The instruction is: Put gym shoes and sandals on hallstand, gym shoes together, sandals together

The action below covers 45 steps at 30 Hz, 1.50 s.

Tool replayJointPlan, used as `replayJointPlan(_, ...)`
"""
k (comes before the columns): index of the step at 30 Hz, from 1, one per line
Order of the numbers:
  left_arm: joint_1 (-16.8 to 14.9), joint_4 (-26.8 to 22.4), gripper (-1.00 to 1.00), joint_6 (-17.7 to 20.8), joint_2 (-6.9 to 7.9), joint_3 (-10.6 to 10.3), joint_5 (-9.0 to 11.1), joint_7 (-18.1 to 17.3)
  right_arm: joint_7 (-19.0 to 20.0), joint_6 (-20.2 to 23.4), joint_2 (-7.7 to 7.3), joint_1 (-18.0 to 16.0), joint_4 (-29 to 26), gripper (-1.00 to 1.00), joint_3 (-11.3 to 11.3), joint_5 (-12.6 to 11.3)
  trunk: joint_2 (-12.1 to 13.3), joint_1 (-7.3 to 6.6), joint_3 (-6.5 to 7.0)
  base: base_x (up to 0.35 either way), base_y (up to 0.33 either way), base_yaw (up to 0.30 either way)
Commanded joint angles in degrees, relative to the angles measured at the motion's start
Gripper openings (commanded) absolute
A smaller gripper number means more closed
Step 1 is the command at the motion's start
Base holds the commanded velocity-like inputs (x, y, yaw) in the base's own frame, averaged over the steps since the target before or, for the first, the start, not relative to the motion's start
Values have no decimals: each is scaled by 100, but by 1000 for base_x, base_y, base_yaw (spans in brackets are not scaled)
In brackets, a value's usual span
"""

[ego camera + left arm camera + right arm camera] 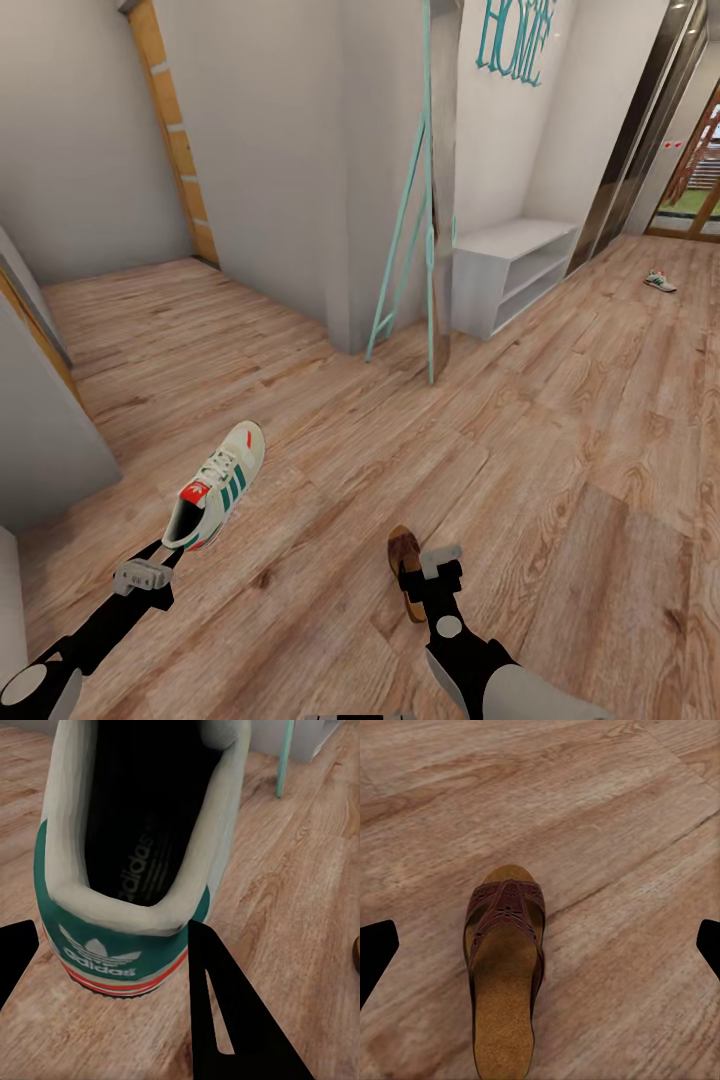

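Directly ahead of the left gripper [172, 558]: one gym shoe [215, 487], heel end toward the fingers, toe pointing away, apparently lifted off the corridor floor [560, 440]. Left wrist view: dark fingers [225, 1009] spread either side of the shoe's green heel [112, 945], one touching its edge; firm clamping on the heel not determinable. Beneath and just ahead of the right gripper [428, 565]: one brown sandal [405, 570], flat on the planks, partly covered by the arm. Right wrist view: sandal [502, 967] lying lengthwise between widely parted fingertips [375, 952], none touching it, jaws released. Well beyond both grippers, off to the right: pale grey hallstand [515, 265] against the wall, shelves bare. Farther still to the right: second gym shoe [659, 282] on the floor near the doorway
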Motion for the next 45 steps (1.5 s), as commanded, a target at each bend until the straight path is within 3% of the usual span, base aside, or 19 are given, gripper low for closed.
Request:
replayJointPlan(1,-4,6,-100,7,0,7,42,-42,-53,3,0,-4,8,100,33,30,-2,-1,-5,0,2,0)
replayJointPlan(32,-4,37,-100,0,0,3,44,-42,-21,-6,0,39,8,100,33,30,-2,-1,-5,1,45,0)
replayJointPlan(45,-4,37,-100,0,-4,-2,42,-42,-22,-6,0,39,8,100,33,30,-2,-1,-5,138,0,0)
